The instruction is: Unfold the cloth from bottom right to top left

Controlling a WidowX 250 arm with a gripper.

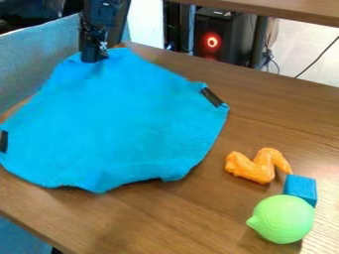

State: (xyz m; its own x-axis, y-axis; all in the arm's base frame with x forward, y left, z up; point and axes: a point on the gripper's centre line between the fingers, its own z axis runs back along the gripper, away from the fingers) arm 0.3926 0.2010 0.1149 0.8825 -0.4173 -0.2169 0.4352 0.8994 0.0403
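In the camera view, can see the blue cloth (pixel 126 119) spread across the left side of the tabletop (pixel 285 114), with the claw (pixel 94 55) at its far corner; cannot tell wide from narrow. Could drag that corner over the far edge by pulling too far, or ruck it by lifting while snagged.

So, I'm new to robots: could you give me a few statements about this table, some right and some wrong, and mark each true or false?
The gripper is at the far edge of the blue cloth. True.
The cloth is rolled into a tight bundle. False: it is spread broadly.
A black strip shows at the cloth's right edge in the picture. True.
The green toy sits on the cloth. False: the green toy is on the wooden table.
The blue block is beside the green toy. True.
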